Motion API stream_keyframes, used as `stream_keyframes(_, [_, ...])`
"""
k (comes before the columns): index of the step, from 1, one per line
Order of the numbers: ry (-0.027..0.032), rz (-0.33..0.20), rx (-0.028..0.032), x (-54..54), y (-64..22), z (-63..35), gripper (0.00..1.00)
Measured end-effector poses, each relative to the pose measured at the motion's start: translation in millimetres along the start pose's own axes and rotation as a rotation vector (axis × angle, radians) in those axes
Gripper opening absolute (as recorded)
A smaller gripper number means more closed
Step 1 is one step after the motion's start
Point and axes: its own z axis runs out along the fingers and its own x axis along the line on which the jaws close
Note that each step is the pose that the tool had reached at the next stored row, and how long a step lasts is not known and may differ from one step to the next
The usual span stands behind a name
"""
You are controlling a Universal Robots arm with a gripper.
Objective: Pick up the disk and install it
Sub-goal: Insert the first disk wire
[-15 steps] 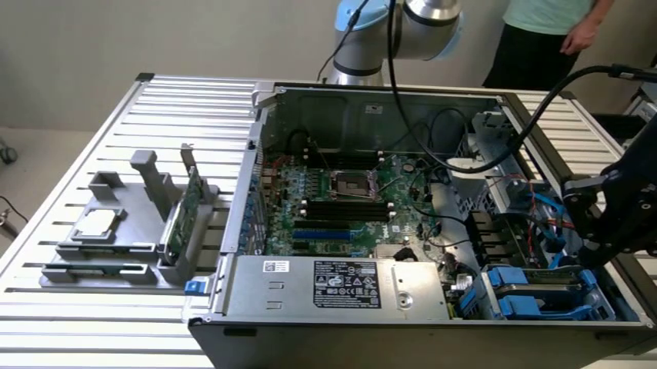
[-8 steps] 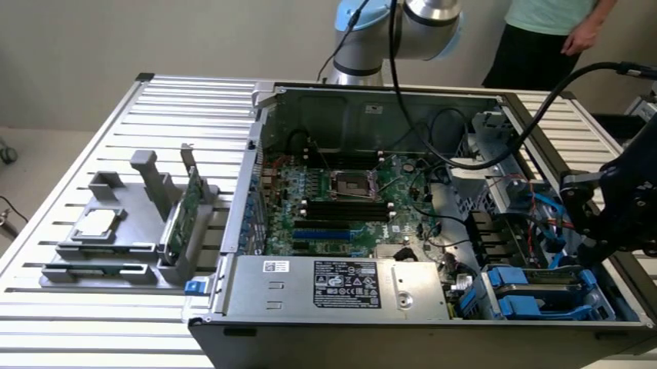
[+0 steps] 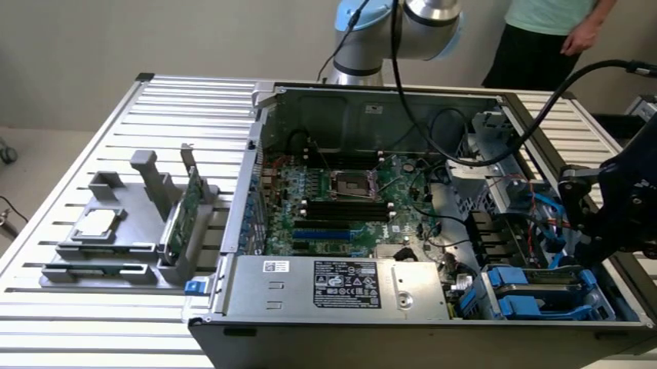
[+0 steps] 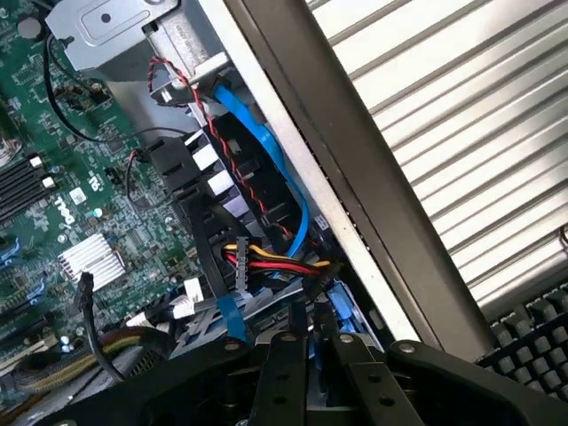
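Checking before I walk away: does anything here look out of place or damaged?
Nothing looks damaged or spilled. The black cable above the open computer case is the robot's own, looping through the air.

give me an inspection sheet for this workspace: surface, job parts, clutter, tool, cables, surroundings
surface: slatted metal table carrying an open computer case
job's things: disk, blue-framed, lies in the drive bay at the case's corner on the exterior view's right; whether it is fully seated cannot be told
clutter: grey fixture holding a square chip and an upright green card
grippers: tool hangs just above the drive bay
cables: black cable arcs over the case; blue lead and red-yellow leads inside
surroundings: person behind the table; keyboard beside the case
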Motion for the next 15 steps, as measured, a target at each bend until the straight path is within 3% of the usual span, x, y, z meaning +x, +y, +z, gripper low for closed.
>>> stream_keyframes(2, [-0.0007,0.029,0.0004,0.0,0.0,0.2,0.2])
stream_keyframes(3, [-0.0012,0.043,0.0008,0.0,0.0,0.4,0.27])
stream_keyframes(15, [-0.0085,0.231,0.0073,0.1,-0.2,4.1,0.27])
